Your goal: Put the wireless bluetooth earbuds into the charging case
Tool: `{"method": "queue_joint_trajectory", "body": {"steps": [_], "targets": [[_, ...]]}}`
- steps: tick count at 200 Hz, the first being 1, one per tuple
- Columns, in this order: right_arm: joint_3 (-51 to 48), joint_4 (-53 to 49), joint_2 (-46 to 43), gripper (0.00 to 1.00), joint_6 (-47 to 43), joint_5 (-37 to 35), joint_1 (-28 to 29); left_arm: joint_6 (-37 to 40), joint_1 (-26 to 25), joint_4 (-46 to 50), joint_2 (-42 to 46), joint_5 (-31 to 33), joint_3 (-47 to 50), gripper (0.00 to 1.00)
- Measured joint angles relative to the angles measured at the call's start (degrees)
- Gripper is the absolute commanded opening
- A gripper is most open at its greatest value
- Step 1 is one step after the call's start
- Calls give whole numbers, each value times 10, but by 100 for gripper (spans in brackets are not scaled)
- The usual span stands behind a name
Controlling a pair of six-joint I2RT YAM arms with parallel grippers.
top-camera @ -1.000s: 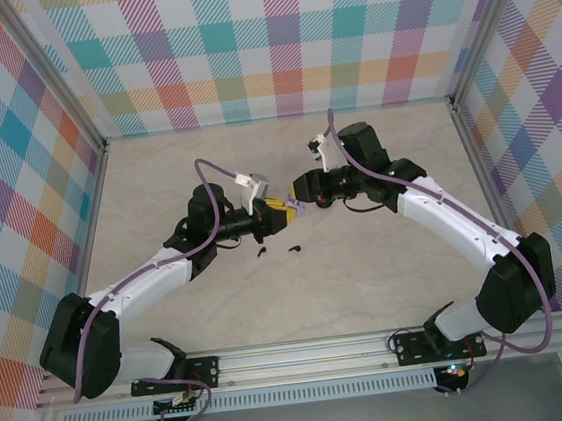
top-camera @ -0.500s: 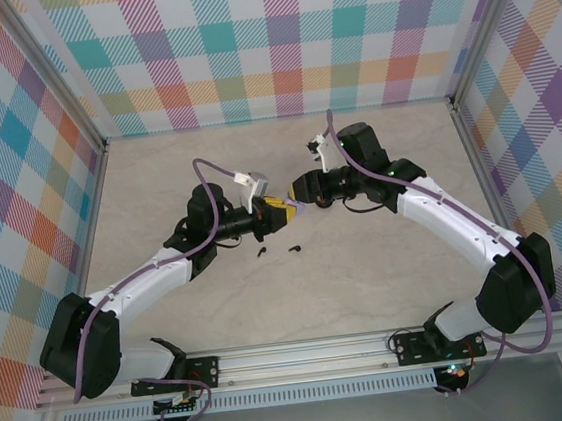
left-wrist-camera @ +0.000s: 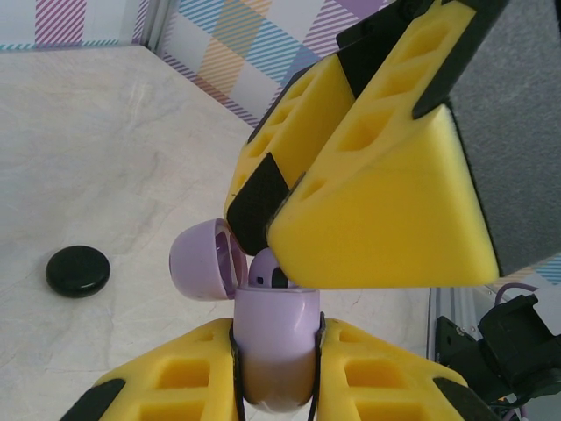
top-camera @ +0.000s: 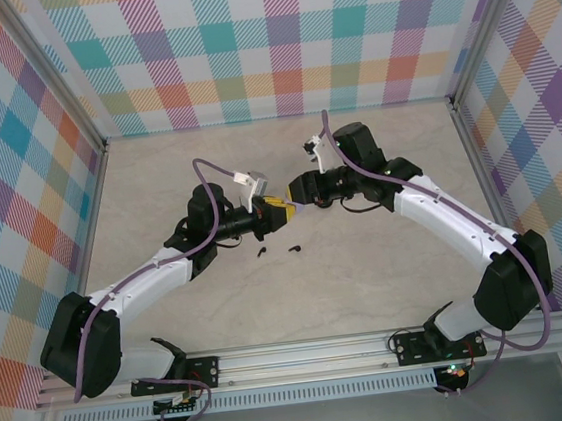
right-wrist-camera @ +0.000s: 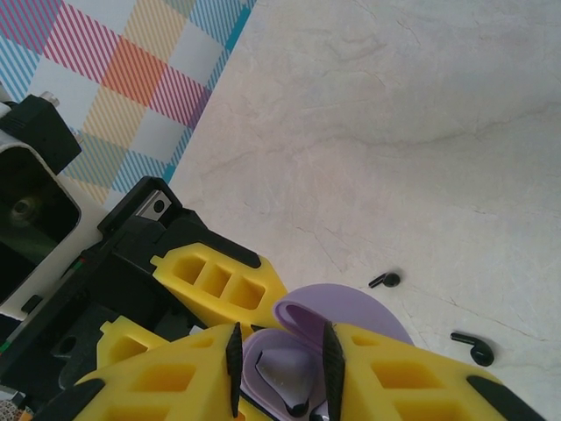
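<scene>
Reaching inward, left gripper (top-camera: 277, 212) clamping lilac case (left-wrist-camera: 273, 346), right gripper (top-camera: 294, 195) over it

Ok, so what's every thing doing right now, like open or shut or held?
left gripper: shut on the lilac charging case.
lilac charging case: lid open.
lilac earbud: sitting in the open case.
right gripper: at the case's opening; part open.
black earbuds: both loose on the table, outside any case.
black round case: closed, flat on the table.

Right gripper (top-camera: 288, 194) has edged closer over the lilac case (left-wrist-camera: 275, 342) clamped in the left gripper (top-camera: 275, 209); its jaws have parted slightly.
</scene>
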State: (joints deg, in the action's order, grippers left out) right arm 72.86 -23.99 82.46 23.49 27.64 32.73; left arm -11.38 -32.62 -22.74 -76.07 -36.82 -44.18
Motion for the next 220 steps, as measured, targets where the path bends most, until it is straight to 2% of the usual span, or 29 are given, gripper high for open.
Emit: {"method": "queue_joint_trajectory", "body": {"steps": [35,71,115,156,220], "targets": [[4,-5,-1,46,-3,-2,2,0,0,0,0,1,0,5],[5,-11,-15,50,-4,-30,3,1,0,1,0,3,0,5],[4,-11,-56,49,-2,-77,-3,4,0,2,10,4,0,5],[-4,-10,-64,41,1,-70,-39,4,0,1,30,-1,0,5],[-62,12,-60,27,12,16,-107,2,0,-1,56,-45,-5,5]]}}
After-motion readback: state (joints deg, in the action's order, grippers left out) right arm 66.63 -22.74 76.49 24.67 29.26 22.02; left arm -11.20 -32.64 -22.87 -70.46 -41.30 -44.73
